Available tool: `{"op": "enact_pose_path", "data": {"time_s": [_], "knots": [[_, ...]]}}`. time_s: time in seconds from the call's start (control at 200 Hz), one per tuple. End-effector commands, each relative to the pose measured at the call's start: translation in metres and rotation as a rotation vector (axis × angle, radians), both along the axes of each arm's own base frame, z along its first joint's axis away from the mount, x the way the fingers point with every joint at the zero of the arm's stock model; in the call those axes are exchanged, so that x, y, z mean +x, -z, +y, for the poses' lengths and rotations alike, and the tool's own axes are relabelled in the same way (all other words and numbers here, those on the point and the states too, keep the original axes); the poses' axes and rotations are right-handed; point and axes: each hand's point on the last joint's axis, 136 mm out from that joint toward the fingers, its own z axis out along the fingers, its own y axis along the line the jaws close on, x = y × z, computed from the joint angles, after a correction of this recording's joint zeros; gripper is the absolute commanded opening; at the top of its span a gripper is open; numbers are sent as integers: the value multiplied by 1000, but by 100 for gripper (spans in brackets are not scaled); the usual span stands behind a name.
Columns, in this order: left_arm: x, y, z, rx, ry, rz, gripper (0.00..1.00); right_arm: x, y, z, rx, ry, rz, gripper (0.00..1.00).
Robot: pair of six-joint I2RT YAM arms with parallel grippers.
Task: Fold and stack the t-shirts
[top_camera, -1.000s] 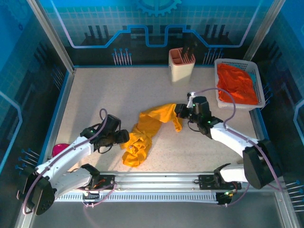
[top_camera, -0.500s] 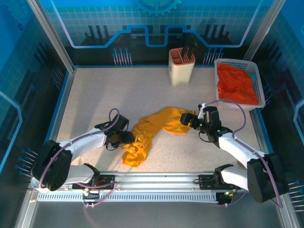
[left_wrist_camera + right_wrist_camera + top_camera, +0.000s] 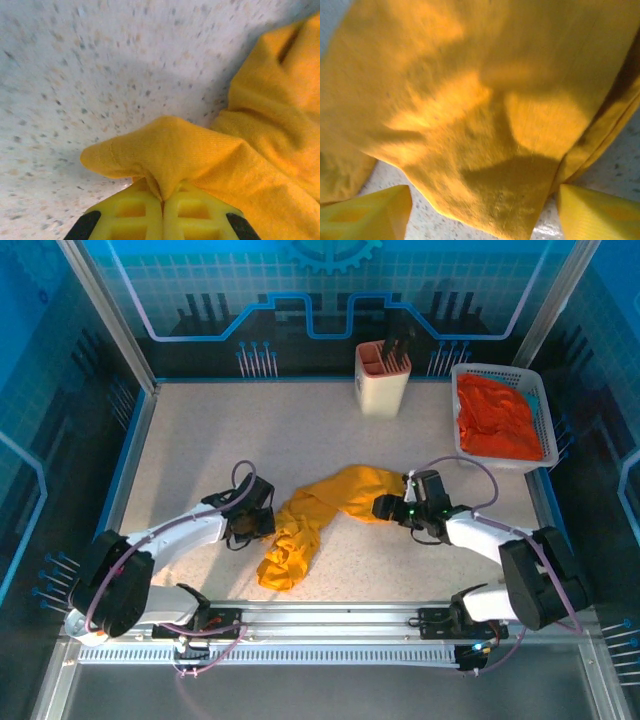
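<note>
1. Yellow t-shirt [image 3: 320,512] is seen lying crumpled on the speckled table [image 3: 250,430], in the middle, between the two grippers.
2. It is laid out as a bent strip. One bunched end is found near the front edge, and the other end is spread toward the right.
3. The left gripper [image 3: 266,525] is closed at the left side of the yellow t-shirt. In the left wrist view, a fold of the cloth is pinched tight between its yellow fingers [image 3: 135,217].
4. The right gripper [image 3: 385,507] is held open at the right end of the yellow t-shirt. Its fingers [image 3: 370,212] are spread wide, and the cloth is seen lying loose between them, not pinched.
5. The orange-red t-shirt [image 3: 497,420] is heaped inside the white basket [image 3: 500,368] at the far right corner, well apart from the yellow one.
6. A cream holder [image 3: 382,385] with dark things in it is stood at the back, near the basket.
</note>
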Motion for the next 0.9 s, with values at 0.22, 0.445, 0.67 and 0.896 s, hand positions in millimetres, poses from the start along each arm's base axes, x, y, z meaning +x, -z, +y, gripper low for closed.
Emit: {"op": "enact_pose_path", "data": {"time_s": [0.22, 0.445, 0.67, 0.896], "knots": [[20, -91, 26, 144, 66, -167, 0, 13, -22, 13, 4, 11, -82, 9], [32, -137, 26, 139, 81, -258, 0, 26, -78, 3, -20, 32, -244, 0], [45, -172, 13, 104, 145, -331, 0, 27, -89, 4, -32, 6, -261, 56], [45, -187, 1, 48, 185, -355, 2, 22, -56, 50, -28, -173, -127, 74]]}}
